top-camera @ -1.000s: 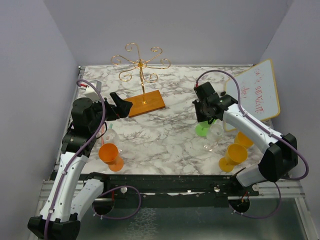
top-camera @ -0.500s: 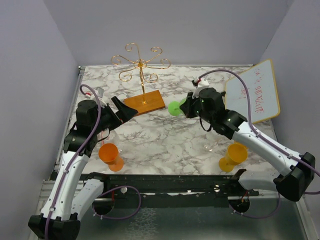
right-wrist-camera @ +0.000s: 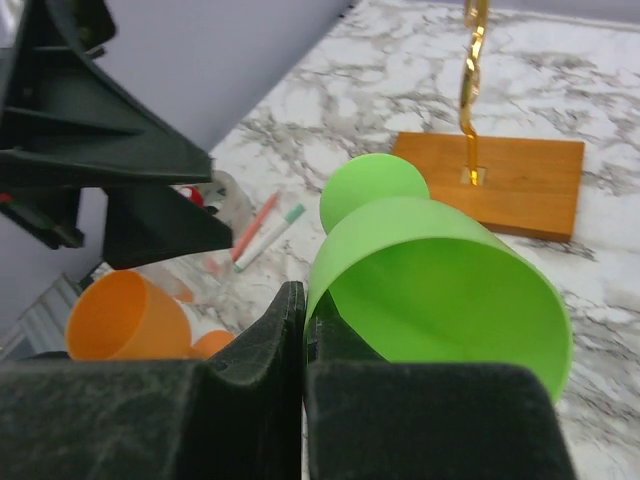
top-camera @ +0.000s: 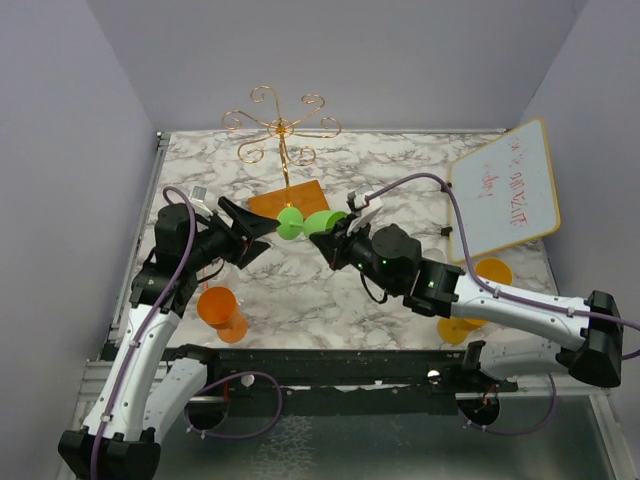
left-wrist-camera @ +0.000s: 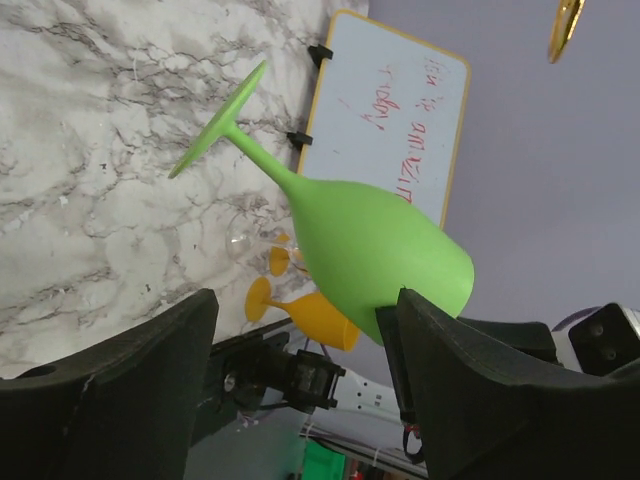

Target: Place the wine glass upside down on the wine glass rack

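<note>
The green wine glass (top-camera: 312, 222) hangs on its side in the air in front of the rack's wooden base (top-camera: 305, 200). My right gripper (top-camera: 335, 243) is shut on the bowl's rim, pinching its wall (right-wrist-camera: 440, 290) between the fingers (right-wrist-camera: 270, 350). The glass's foot (top-camera: 289, 222) points at my left gripper (top-camera: 252, 232), which is open and empty right beside it. In the left wrist view the glass (left-wrist-camera: 370, 240) lies ahead of the spread fingers (left-wrist-camera: 110, 390), untouched. The gold wire rack (top-camera: 282, 125) stands behind, with its stem (right-wrist-camera: 470, 80) and base (right-wrist-camera: 500, 180) in the right wrist view.
An orange glass (top-camera: 218, 308) stands near the left front, with a clear glass and markers (right-wrist-camera: 265, 230) by it. Yellow-orange glasses (top-camera: 490, 272) stand at the right front. A whiteboard (top-camera: 505, 190) leans at the right.
My right arm has carried the green glass from the right side across to the middle left, in front of the rack's base. My left gripper has shifted slightly towards it, still open.
</note>
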You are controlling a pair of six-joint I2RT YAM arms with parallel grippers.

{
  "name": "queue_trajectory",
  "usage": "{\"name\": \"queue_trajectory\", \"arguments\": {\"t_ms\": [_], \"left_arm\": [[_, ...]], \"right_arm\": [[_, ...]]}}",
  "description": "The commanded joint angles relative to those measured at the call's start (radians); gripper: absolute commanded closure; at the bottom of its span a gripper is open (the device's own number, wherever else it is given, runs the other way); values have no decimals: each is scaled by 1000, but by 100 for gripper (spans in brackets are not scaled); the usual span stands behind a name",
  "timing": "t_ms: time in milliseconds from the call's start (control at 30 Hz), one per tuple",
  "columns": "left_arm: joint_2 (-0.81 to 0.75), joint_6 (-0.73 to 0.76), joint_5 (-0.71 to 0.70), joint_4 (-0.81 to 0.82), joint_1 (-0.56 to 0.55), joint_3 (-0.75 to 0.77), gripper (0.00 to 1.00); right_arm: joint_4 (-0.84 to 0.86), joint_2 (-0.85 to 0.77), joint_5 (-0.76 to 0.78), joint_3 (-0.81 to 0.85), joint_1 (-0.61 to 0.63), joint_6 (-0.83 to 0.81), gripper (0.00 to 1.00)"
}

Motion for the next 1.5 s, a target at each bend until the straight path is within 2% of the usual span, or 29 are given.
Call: {"name": "queue_trajectory", "arguments": {"t_ms": [0,233,467,567,633,767,967,1367,1467], "left_arm": [[-41,-159,13,37,-3,-17,28],[-66,-218,-47,40,-3,1,33],[-87,-259,-111,22,-3,4,47],[-92,-265,-139,-3,-4,0,46],[-95,-266,-165,-20,-3,-1,40],[-82,-264,-176,-20,-3,1,41],[-60,-269,-193,-12,-3,32,56],[-75,-305,-233,-4,-3,34,55],[-73,-316,-222,0,-3,31,60]], "right_arm": [[227,22,88,2,90,-81,99],[389,122,154,39,213,-214,99],[538,171,239,29,271,-293,100],[579,179,292,24,278,-312,99],[607,181,308,19,278,-326,99],[626,176,265,8,279,-328,100],[637,172,223,-11,279,-297,100],[684,193,175,-32,278,-266,99],[690,197,143,-29,279,-271,100]]}}
